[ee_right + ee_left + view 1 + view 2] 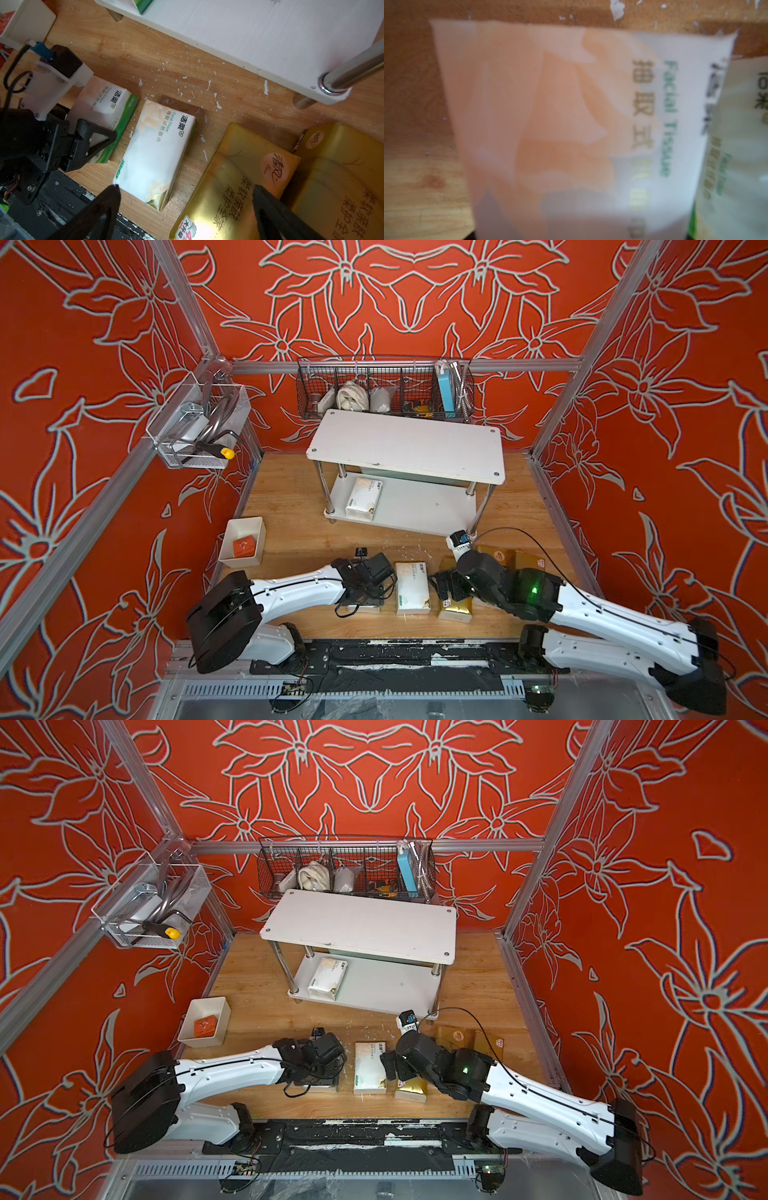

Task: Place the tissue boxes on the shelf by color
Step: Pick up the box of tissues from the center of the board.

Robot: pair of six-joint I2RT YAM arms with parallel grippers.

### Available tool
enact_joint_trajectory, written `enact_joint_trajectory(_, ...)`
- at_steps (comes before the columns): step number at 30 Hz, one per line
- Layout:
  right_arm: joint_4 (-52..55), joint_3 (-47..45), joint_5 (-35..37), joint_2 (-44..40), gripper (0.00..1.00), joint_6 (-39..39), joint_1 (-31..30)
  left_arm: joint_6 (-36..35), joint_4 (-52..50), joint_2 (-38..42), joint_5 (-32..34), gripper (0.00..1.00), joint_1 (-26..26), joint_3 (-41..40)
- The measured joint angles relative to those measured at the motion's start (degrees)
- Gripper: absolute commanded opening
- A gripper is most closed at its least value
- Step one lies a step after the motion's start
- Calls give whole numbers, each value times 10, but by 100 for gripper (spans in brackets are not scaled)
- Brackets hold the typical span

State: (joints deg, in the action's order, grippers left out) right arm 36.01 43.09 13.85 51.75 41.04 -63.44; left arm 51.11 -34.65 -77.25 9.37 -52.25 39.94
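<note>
My left gripper (368, 585), the nearer arm, sat straight over the white tissue pack (104, 104). Its fingers stood either side of the pack's short width, and the long axis pointed ahead toward the shelf (405, 443). Clamped or not, I couldn't tell. The right gripper (186, 187) hung spread wide above a gold pack (239, 176).

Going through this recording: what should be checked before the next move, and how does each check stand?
1. The left gripper sits over the leftmost white pack: ok.
2. Its grip closed on that pack: cannot tell.
3. The right gripper open and holding nothing: ok.
4. Room on the shelf's lower tier beside the white pack already there: ok.
5. The top tier bare for the gold packs: ok.
</note>
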Motion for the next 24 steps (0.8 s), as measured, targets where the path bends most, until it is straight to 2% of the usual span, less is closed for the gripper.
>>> enact_joint_trajectory(13, -90, -39, -65, -49, 99, -2, 0, -65, -59, 55, 34, 77, -3, 105)
enact_joint_trajectory(17, -104, -45, -69, -57, 99, 0, 0, -91, -59, 32, 41, 78, -2, 144)
enact_joint_trajectory(24, -108, -54, -63, -58, 99, 18, 0, -146, -35, -55, 43, 78, 21, 221)
